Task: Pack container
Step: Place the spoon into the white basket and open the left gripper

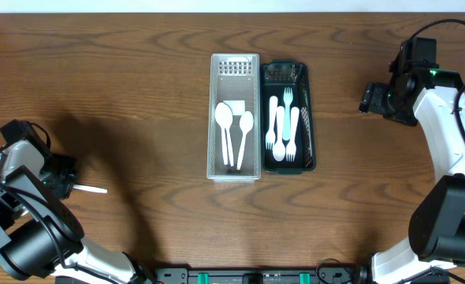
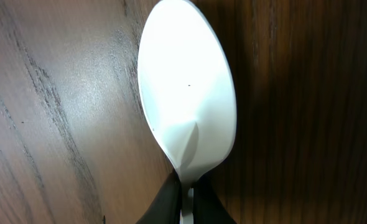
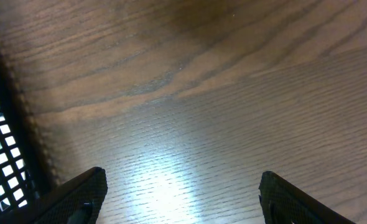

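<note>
Closest to your left wrist camera was a white spoon (image 2: 186, 93), its bowl filling most of that view's height against the wooden table (image 1: 138, 79). Your left gripper (image 2: 185, 196) was clamped on the spoon's neck just below the bowl, with the dark fingers (image 2: 162, 202) pressed in from either side. From that view I could not tell whether the bowl touched the wood or hung above it. From overhead, this gripper sat near the table's left edge, well apart from both containers. Only a thin white length of the spoon showed there, poking out of the gripper toward the table's middle.

Your right gripper (image 3: 183, 199) stood wide open and held nothing. Its two fingertips (image 3: 78, 196) showed at the lower corners of the wrist view, over bare wood. The mesh wall of the black basket (image 3: 0, 155) showed at that view's left edge.

At the table's centre you had two long containers side by side, their long walls touching or nearly so. The clear bin (image 1: 213, 118) held three white spoons (image 1: 225, 118), bowls toward the far end. Another white item lay partly under them, and I could not identify it. The black basket beside it, on your right arm's side, held white forks (image 1: 288, 118) laid lengthwise.
</note>
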Available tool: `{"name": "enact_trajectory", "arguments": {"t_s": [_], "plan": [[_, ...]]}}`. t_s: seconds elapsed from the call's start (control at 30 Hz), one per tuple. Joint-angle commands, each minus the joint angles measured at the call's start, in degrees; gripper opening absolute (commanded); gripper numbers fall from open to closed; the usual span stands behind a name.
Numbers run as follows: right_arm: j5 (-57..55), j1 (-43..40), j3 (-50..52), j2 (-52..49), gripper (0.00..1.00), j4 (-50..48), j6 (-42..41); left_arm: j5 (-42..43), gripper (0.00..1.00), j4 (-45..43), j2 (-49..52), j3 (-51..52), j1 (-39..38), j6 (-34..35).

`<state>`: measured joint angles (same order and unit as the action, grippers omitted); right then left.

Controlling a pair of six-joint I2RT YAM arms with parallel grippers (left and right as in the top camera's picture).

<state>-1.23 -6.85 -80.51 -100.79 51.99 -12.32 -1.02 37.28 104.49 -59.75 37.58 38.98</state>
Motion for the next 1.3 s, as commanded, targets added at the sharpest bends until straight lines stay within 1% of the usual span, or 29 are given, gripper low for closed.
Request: {"name": "enact_trajectory", "arguments": {"t_s": [0.0, 0.13, 0.2, 0.33, 0.43, 0.53, 0.57, 0.73, 0.83, 0.9, 1.03, 1.27], "plan": [[-0.2, -0.3, 0.1, 0.0, 0.82, -0.2, 0.8, -0.9, 0.06, 0.9, 2.5, 1.1, -0.1, 0.0], [-0.2, -0.3, 0.1, 0.0, 0.81, -0.7, 0.8, -0.9, 0.06, 4.5, 0.5, -1.0, -0.5, -1.6], [-0.2, -0.3, 0.1, 0.0, 0.82, -1.0, 0.8, -0.9, 0.06, 7.4, -1.7, -3.2, -1.9, -3.2], [-0.2, -0.3, 0.1, 0.0, 0.82, -1.3, 0.8, -0.9, 0.06, 12.9, -7.9, -8.8, -8.6, -7.5], [-0.2, -0.3, 0.1, 0.0, 0.82, -1.6, 0.8, -0.4, 0.06, 16.4, -12.4, -13.9, -16.8, -12.2], [-0.2, -0.3, 0.1, 0.0, 0.82, -2.0, 0.8, -0.5, 0.06, 19.4, -15.6, -19.7, -27.7, -17.6], [-0.2, -0.3, 0.1, 0.0, 0.82, -2.1, 0.8, -0.5, 0.06, 19.7, -16.2, -21.9, -32.4, -19.5], [-0.2, -0.3, 0.1, 0.0, 0.82, -2.4, 0.8, -0.5, 0.06, 17.7, -16.4, -27.1, -49.7, -24.6], [-0.2, -0.3, 0.1, 0.0, 0.82, -2.4, 0.8, -1.6, 0.06, 14.2, -15.8, -27.1, -57.6, -26.2], [-0.2, -0.3, 0.1, 0.0, 0.82, -2.4, 0.8, -1.7, 0.06, 12.7, -14.5, -27.1, -61.4, -26.9], [-0.2, -0.3, 0.1, 0.0, 0.82, -2.3, 0.8, -1.7, 0.06, 12.3, -9.5, -27.1, -65.4, -26.9], [-0.2, -0.3, 0.1, 0.0, 0.82, -2.3, 0.8, -0.4, 0.07, 11.4, 1.9, -27.1, -66.1, -26.3]]}}
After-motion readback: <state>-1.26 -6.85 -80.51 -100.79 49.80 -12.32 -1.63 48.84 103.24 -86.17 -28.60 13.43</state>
